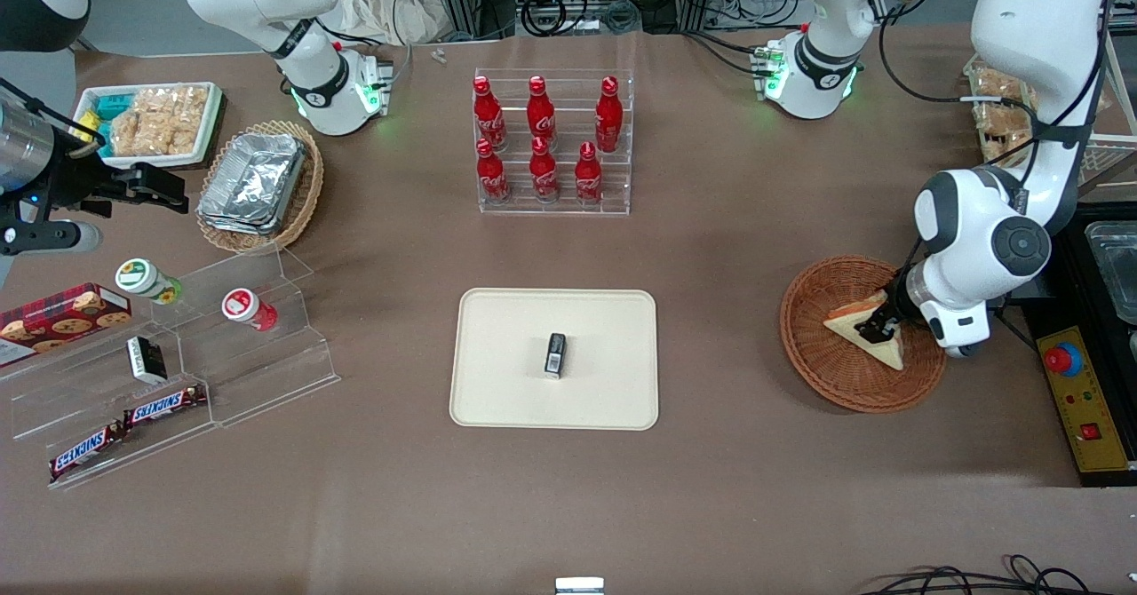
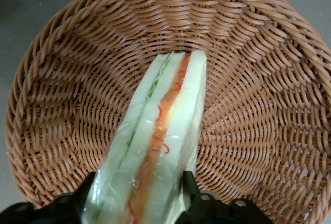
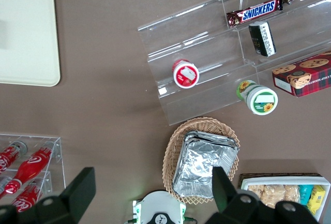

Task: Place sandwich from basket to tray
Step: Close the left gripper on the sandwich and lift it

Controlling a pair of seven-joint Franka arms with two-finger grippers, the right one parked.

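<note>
Sandwich (image 2: 155, 151) in the basket (image 2: 269, 105); wrist view alone shows the pincer (image 2: 139, 203) pinching its faces.

We see six red bottles (image 1: 546, 139) standing in a clear rack (image 1: 554, 195). Toward the parked arm's end lie two chocolate bars (image 1: 124, 428) and a cookie box (image 1: 62, 318)

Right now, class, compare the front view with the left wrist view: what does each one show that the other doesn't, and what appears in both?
Of the two, only the front view shows the tray with a small dark box on it, and the red bottles in their clear rack.

Only the left wrist view shows the sandwich's filling layers close up, orange and green between white bread.

Both show the sandwich in the basket, with the hand shut on its sides.
</note>
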